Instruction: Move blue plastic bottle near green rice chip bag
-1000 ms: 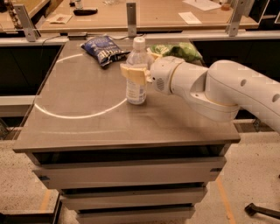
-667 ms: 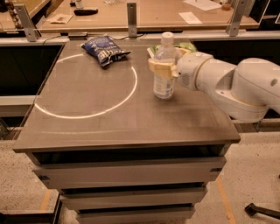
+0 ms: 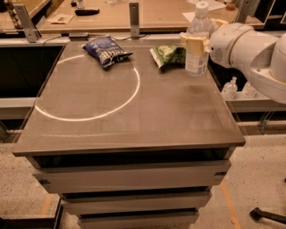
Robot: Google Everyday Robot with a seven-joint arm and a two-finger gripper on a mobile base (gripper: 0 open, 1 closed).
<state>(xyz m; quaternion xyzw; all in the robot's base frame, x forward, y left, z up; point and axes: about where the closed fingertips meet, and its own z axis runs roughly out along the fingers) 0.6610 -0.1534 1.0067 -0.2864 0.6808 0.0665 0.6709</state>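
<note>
The blue plastic bottle (image 3: 197, 42) hangs upright over the back right corner of the grey table (image 3: 129, 112), white cap on top. My gripper (image 3: 196, 44) is shut on the bottle at mid-height, reaching in from the right with its cream fingers (image 3: 193, 42) around it. The green rice chip bag (image 3: 167, 56) lies just left of the bottle, touching or nearly touching it. My white arm (image 3: 250, 49) fills the right side.
A dark blue snack bag (image 3: 106, 49) lies at the back left of the table. A white ring of light (image 3: 89, 94) marks the tabletop. Small clear spray bottles (image 3: 230, 88) stand on a shelf to the right. A wooden counter (image 3: 134, 13) runs behind.
My gripper has carried the bottle from the middle of the table to the back right, and it now hangs in the air beside the green bag.
</note>
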